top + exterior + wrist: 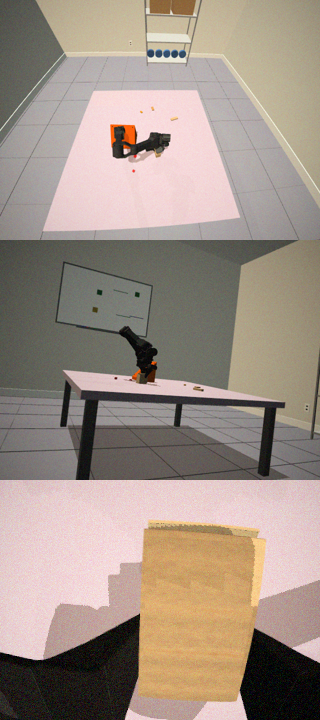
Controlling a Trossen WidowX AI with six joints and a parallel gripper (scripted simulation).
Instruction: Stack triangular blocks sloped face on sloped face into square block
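Triangular block (196,614) sits clamped between our jaws, which grip its two sides, in the wrist view. A sliver of the second triangular block (200,527) shows at its 12 o'clock edge, directly beneath. From above, both sit on the pink tabletop (155,193) at about 4 o'clock of the orange base (130,134). From the side, the pair (141,378) reads as one squarish block on the tabletop.

Black jointed arm (139,146), orange base (130,134)
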